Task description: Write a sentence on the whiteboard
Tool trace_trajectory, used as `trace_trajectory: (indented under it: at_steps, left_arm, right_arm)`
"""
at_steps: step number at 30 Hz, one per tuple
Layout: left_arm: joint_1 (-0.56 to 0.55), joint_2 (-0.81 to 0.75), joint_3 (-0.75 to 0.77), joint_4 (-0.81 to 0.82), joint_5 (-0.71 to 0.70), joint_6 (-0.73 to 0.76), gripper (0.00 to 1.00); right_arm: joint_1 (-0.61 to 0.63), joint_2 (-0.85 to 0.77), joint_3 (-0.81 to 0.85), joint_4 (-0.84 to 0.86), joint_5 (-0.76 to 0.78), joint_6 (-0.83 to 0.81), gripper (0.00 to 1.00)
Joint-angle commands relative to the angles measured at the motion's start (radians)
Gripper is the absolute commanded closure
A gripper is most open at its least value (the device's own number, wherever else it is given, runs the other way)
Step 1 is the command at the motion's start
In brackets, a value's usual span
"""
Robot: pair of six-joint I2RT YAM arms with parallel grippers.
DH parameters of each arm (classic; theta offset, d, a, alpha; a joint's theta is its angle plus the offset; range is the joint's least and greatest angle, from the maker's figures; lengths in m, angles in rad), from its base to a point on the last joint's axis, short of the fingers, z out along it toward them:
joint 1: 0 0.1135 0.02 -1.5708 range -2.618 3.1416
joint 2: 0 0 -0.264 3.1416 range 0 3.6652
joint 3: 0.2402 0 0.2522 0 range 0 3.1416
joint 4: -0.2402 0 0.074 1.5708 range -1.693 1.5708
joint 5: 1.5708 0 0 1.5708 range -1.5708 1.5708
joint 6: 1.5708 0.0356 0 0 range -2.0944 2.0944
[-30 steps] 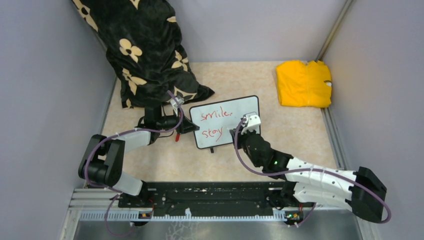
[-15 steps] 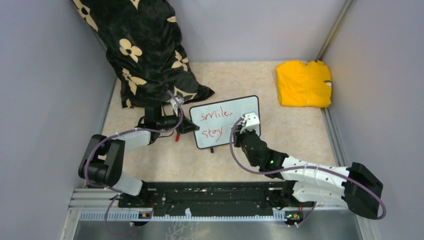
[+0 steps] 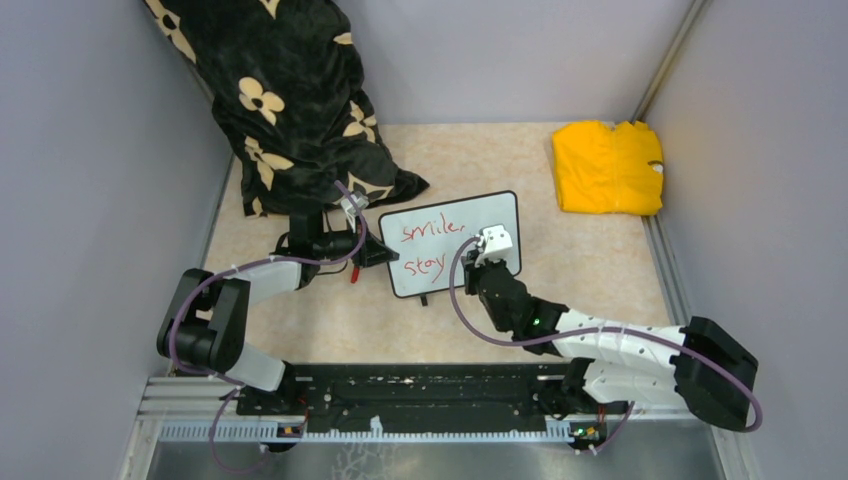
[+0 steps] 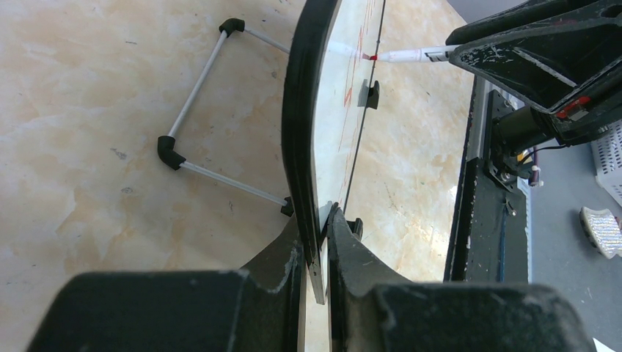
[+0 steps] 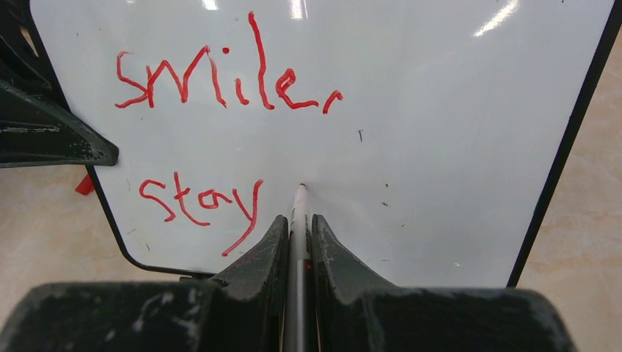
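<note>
Left gripper (image 4: 315, 221): nearly shut, clamped on left edge of small rectangular whiteboard (image 3: 478, 212) with thin black frame and rounded corners; frame pinched between both fingers (image 4: 282, 257) in left wrist view
Right gripper (image 5: 298, 224): nearly shut, gripping thin white marker (image 5: 299, 209) between the jaws, barrel pointing straight at the board face
Marker tip touching white surface just right of "stay", below the comma after "smile", going by tip meeting its reflection in left wrist view
Red handwritten sentence (image 5: 258, 59) on left half of board in two lines: "smile," on top, "stay" under it; thin scrawly strokes; right half of board blank apart from small dark specks
Board standing up, leaning back, near middle of beige marbled table (image 3: 600, 280), between the two arms; white-rod wire stand with black corner joints (image 4: 194, 94) behind it, small black foot (image 4: 372, 94) at front bottom edge
Small red object (image 5: 84, 185) on table just beside board's lower left corner, can't tell what it is
Folded yellow cloth (image 3: 607, 167) at far right corner, well apart from board
Black fabric with cream flower print (image 3: 290, 100) heaped at far left, just behind left gripper
</note>
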Motion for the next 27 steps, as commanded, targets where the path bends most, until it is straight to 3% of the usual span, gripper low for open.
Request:
trace_trajectory:
  at_steps: [1,27]
  left_arm:
    - [-0.011,0.053,-0.014,-0.094,-0.143,0.115,1.00]
    - [-0.015,0.051,-0.014,-0.095,-0.145,0.117,1.00]
  right_arm:
    - [-0.013,0.014,0.059,0.063,0.008,-0.011,1.00]
    - [-0.016,0.009,0.022,-0.069,-0.039,0.050,1.00]
